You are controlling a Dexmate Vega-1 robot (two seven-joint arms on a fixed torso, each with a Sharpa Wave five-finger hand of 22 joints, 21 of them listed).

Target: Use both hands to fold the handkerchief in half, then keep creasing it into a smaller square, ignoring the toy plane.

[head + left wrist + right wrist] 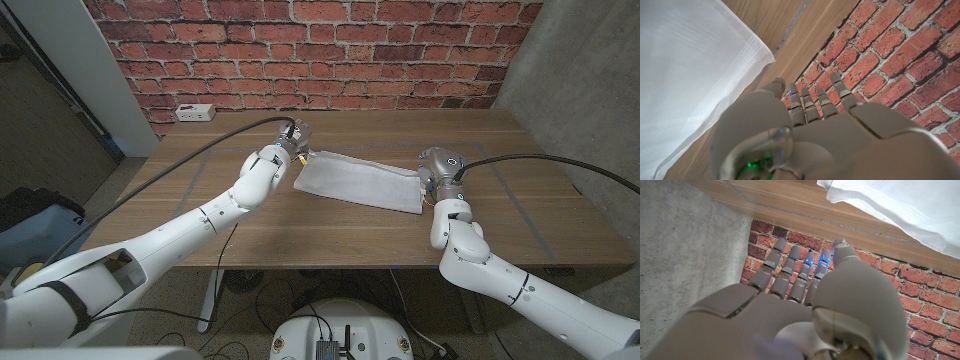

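One white handkerchief (folded over) lies on one wooden table, with one power strip.

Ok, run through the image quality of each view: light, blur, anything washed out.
Head view: even, soft light, sharp across the table, faint shadow under the handkerchief. Left wrist view: the left hand is close and soft, the cloth bright, its weave still visible. Right wrist view: the right hand is blurred at the near edge, the cloth nearly washed out.

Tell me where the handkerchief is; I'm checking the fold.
In the head view the handkerchief lies mid-table, between the left hand and right hand.
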